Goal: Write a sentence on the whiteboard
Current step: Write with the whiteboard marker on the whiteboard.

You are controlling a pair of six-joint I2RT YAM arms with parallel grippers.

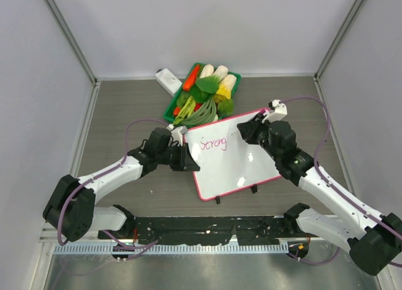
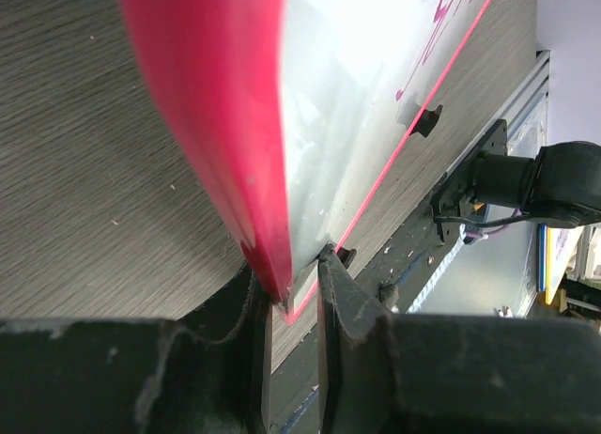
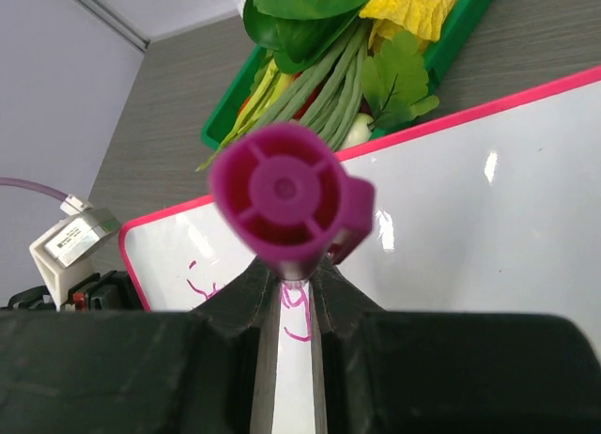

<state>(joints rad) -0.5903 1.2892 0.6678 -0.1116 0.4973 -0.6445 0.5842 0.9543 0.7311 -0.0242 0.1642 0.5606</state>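
— Right gripper [image 1: 249,132] is clamped on the thick magenta plastic marker [image 3: 286,197], isn't it? And the other?

— Yes, jaws tight round the barrel, with the cap end facing the wrist camera. The left gripper [image 2: 296,286] is closed on the rim of the white rectangular whiteboard [image 1: 251,161] with the thin pink-red border, steadying it.

— Where does the board lie?

— On the grey wood-grain table [image 1: 119,111], skewed between the two arms. Its far edge is just beside the green plastic basket [image 1: 171,108] of vegetables.

— How far along is the sentence [image 1: 212,143]?

— Early, I judge. Only "Strong" stands in thin magenta letters near the board's left end, and bare white lies beside and below it.

— What does the next word call for?

— Light, even pressure, a small gap after the "g", and the same baseline. The left grip must hold firm, or the board may slide under the stroke. Whether the tip touches now I can't tell, because the fingers hide it.

— And the room?

— Plain pale walls on three sides. A small white rectangular block [image 1: 167,80] sits near the far wall, just beside the basket.
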